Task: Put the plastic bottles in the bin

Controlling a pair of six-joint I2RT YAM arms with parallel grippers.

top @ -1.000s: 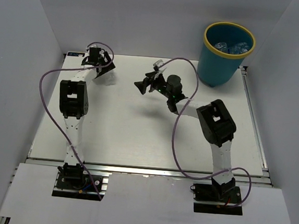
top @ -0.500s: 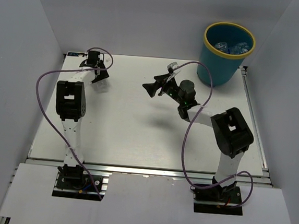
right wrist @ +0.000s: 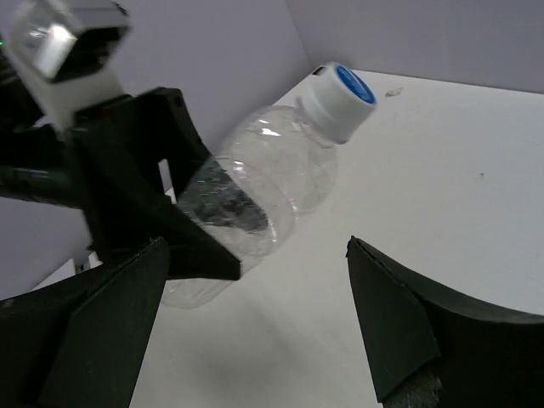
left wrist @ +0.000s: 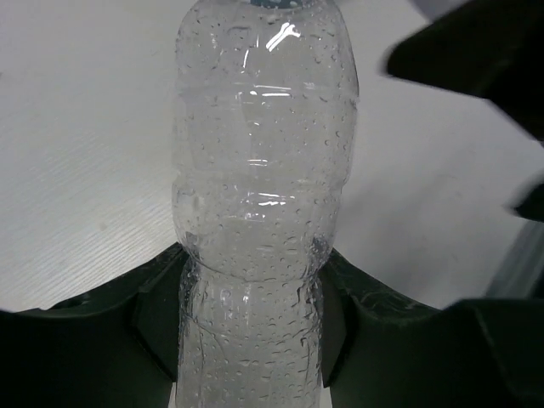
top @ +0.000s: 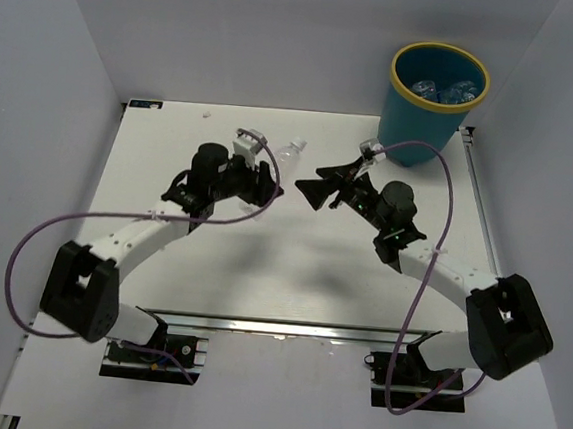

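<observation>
A clear plastic bottle [top: 286, 156] with a blue-topped white cap is held above the middle of the table, my left gripper [top: 268, 178] shut on its lower body. In the left wrist view the bottle [left wrist: 259, 170] fills the centre, pinched between the black fingers [left wrist: 153, 331]. My right gripper [top: 310, 179] stands open just right of the bottle and faces it. In the right wrist view the bottle [right wrist: 272, 183] lies ahead and left of the open right gripper [right wrist: 255, 289], untouched by it. The teal bin [top: 420, 121] with a yellow rim stands at the far right, with bottles [top: 448, 90] inside.
White walls close in the table [top: 232, 260] on the left, back and right. Purple cables [top: 38, 238] loop off both arms. The right arm's dark fingers [left wrist: 476, 59] show at the upper right of the left wrist view.
My left arm has swung from the far left corner to the table's middle, and its gripper has shut on a bottle. The right gripper has shifted right and stays open.
</observation>
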